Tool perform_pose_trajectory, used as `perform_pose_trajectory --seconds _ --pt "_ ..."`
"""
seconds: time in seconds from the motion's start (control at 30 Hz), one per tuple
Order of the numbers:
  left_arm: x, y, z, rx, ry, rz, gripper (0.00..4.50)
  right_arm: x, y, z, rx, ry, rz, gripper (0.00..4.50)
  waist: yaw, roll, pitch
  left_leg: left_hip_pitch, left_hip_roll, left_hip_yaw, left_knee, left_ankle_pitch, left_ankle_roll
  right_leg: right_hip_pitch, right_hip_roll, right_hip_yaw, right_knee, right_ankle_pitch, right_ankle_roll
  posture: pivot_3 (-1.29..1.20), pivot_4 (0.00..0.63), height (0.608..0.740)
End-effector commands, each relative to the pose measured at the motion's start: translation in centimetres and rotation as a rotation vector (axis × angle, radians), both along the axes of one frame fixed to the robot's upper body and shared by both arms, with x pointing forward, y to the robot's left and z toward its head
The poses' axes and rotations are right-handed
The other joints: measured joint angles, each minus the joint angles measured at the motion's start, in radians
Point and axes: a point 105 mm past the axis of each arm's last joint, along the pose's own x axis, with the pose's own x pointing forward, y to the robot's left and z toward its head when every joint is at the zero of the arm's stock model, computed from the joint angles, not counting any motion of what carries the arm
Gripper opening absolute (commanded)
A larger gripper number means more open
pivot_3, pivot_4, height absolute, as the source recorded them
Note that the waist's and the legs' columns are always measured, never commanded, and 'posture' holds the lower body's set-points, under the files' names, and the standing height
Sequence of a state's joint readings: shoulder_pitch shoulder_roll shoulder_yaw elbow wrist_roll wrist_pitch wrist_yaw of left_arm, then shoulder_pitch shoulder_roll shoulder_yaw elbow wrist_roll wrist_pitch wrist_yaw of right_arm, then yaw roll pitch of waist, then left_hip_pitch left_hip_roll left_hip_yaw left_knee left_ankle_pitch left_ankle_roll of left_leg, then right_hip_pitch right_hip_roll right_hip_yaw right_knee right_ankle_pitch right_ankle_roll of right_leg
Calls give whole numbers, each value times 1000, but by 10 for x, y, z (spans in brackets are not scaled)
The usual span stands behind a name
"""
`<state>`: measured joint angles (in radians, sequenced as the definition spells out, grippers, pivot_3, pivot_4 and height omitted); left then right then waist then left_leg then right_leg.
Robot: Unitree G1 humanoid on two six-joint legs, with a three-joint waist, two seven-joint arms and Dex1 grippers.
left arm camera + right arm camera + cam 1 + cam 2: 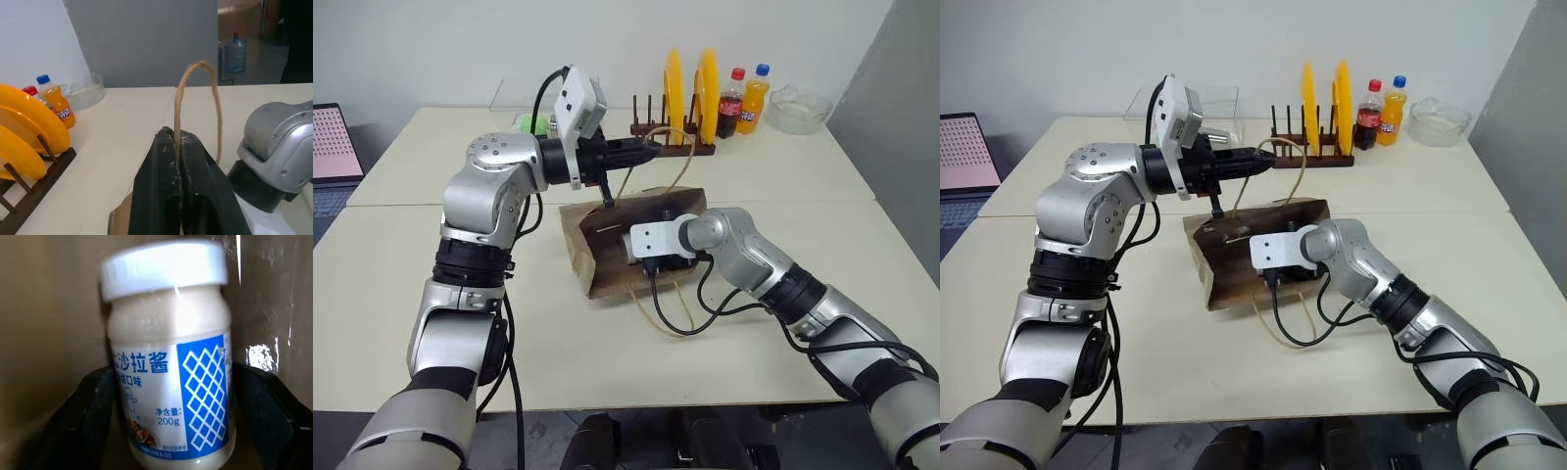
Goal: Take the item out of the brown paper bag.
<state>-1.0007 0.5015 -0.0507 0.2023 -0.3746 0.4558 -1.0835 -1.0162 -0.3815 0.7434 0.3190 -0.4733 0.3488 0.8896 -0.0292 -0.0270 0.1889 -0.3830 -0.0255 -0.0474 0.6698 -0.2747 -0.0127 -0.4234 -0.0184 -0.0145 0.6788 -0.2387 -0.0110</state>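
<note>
- left arm: raised above the cream counter (607, 372), forearm running level toward the robot's right. the left gripper (178, 147) is pinched together on one thin tan loop handle (195, 98) of the creased kraft-brown paper bag (597, 255), holding that handle up above the bag's mouth.
- right arm: reaches forward and across to the left, wrist angled downward, with the right gripper (171, 421) pushed into the bag's open mouth. in the head views the fingers are hidden inside the bag; the white wrist block and black cable sit at the opening.
- right gripper state: the two black fingers (88, 421) stand wide apart, one on each side of the item. contact with it cannot be confirmed.
- the item: a whitish plastic jar (168, 362) with a white screw lid and a blue-and-white label, inside the bag between the right gripper's fingers, brown paper wall behind it. its base is cut off at the frame edge, and the lid is slightly blurred.
- bag: lies on its side on the counter, mouth facing the robot's right. the second handle (656, 308) droops onto the counter beneath the right wrist.
- background: a dark wooden rack with two yellow plates (690, 93), a cola bottle (731, 103) and an orange drink bottle (754, 98) stand at the counter's far edge, well apart from the bag.
- a green object (533, 123) behind the left arm is mostly hidden.
</note>
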Motion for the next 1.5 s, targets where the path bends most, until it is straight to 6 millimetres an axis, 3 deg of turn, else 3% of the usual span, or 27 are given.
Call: perform_pose_trajectory --seconds 0.03,0.1,0.2,0.33,0.5,0.73,1.0,1.13,1.37,1.5 --pt "-8 -2 13 -16 -57 -22 0 7 -1 -4 -61 -21 13 3743 0 0 0 0 0 0 0 0 0 0 0 0 0 0 0 0 150 740" --pt "-7 -2 12 -12 -57 -20 0 9 -1 -8 -70 -21 15 3743 0 0 0 0 0 0 0 0 0 0 0 0 0 0 0 0 150 740" --pt "-7 0 10 -7 -58 -12 0 10 1 -8 -64 -31 31 3192 0 0 0 1 0 0 0 0 0 1 0 0 0 0 0 0 150 740" --pt "-2 5 6 12 -57 13 0 8 9 7 -5 -69 73 3083 -1 0 0 1 0 0 0 0 0 1 0 0 1 0 0 0 150 740" --pt "8 14 1 44 -73 66 0 -5 15 37 109 -81 114 3083 0 0 0 0 0 0 0 0 -1 -1 0 0 1 0 0 0 150 740" --pt "27 25 -1 95 -136 133 0 -25 7 77 233 -56 135 3083 1 0 0 -1 0 0 -1 2 -3 -2 0 0 0 0 0 0 150 740" --pt "48 22 13 88 -208 179 0 -62 -5 103 338 58 232 3083 2 0 0 -2 0 0 -1 0 0 -2 0 -1 -1 0 0 0 150 740" --pt "53 19 16 94 -226 176 0 -73 -10 130 487 83 263 3083 1 0 0 -2 0 0 -1 0 0 -2 0 -1 -1 0 0 0 150 740" --pt "54 17 6 108 -211 156 0 -68 -41 181 764 26 170 3083 1 0 0 -2 0 0 -1 0 0 -2 0 -1 0 0 0 0 150 740" --pt "54 22 2 108 -196 166 0 -53 -89 199 815 -97 -2 3083 3 0 0 -2 0 0 -1 0 1 -2 0 -1 -1 0 0 0 150 740"
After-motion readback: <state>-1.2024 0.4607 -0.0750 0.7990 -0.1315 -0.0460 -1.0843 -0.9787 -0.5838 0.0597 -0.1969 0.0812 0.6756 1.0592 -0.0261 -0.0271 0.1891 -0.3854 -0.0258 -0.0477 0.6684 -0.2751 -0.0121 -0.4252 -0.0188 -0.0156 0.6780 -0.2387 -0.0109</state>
